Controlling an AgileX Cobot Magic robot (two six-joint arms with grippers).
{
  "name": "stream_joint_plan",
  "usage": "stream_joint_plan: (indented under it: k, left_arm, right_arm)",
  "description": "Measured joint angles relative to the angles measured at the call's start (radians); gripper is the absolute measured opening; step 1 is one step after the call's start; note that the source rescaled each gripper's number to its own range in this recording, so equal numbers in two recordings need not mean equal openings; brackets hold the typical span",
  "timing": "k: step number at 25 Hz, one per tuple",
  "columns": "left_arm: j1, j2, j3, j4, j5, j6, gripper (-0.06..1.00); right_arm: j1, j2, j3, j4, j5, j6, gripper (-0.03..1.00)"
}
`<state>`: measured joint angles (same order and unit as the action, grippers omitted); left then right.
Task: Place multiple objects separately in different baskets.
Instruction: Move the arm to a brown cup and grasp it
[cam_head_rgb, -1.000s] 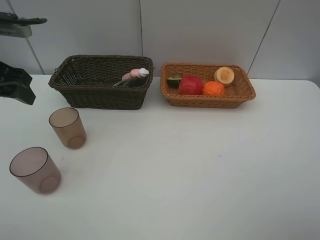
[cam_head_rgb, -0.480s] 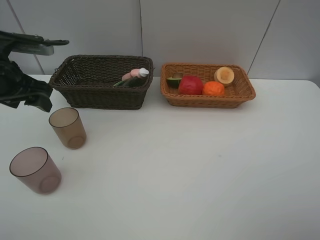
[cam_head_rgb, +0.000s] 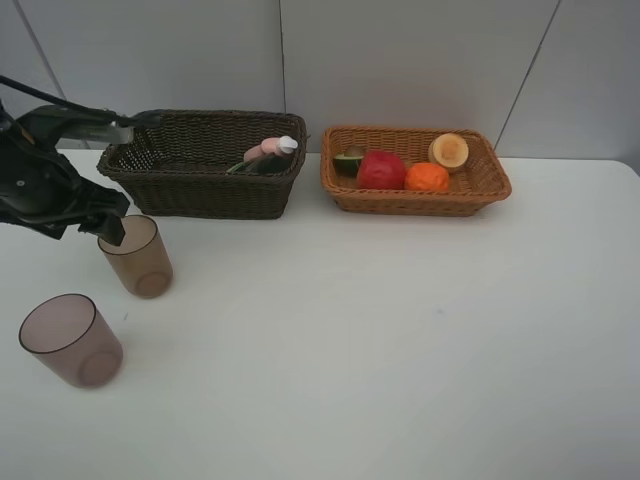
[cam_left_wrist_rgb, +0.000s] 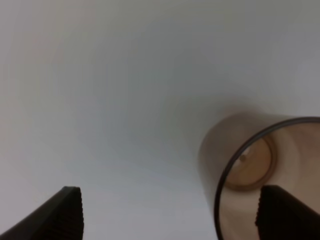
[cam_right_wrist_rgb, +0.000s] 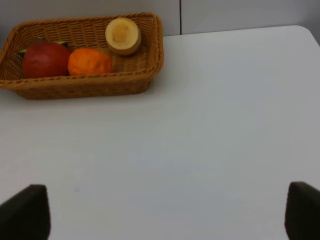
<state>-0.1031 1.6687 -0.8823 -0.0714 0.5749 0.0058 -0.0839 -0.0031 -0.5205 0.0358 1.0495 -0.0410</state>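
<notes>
Two cups: we see the far cup (cam_head_rgb: 136, 255) touching one finger (cam_left_wrist_rgb: 287, 212) of the left gripper (cam_left_wrist_rgb: 170, 212).
Fingers: both grippers spread, empty.
Change: left gripper has advanced from the table's left edge to the cup.

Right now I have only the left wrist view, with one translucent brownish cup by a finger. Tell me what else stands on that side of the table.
Observer: A second translucent brownish cup stands apart from your cup, nearer the front edge of the table.
Operator: Report what's behind my cup.
Observer: A dark brown wicker basket, holding a lumpy pink piece with a white end and a dark green vegetable.
Operator: Give me the right gripper.
Observer: The right gripper is open over bare table.
</notes>
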Motion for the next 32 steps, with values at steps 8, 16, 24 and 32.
stream_joint_plan:
  k: [8,16,24,32]
  left_arm:
    - [0.000,0.094,0.000,-0.022,-0.018,0.006,0.94]
    - [0.000,0.111,0.000,-0.022,-0.035,0.006,0.94]
    - [0.000,0.111,0.000,-0.050,-0.064,0.006,0.64]
    - [0.000,0.111,0.000,-0.072,-0.110,0.006,0.04]
  right_arm:
    - [0.000,0.000,0.000,0.000,0.000,0.000,0.98]
    - [0.000,0.000,0.000,0.000,0.000,0.000,0.98]
    - [0.000,0.000,0.000,0.000,0.000,0.000,0.98]
    - [0.000,0.000,0.000,0.000,0.000,0.000,0.98]
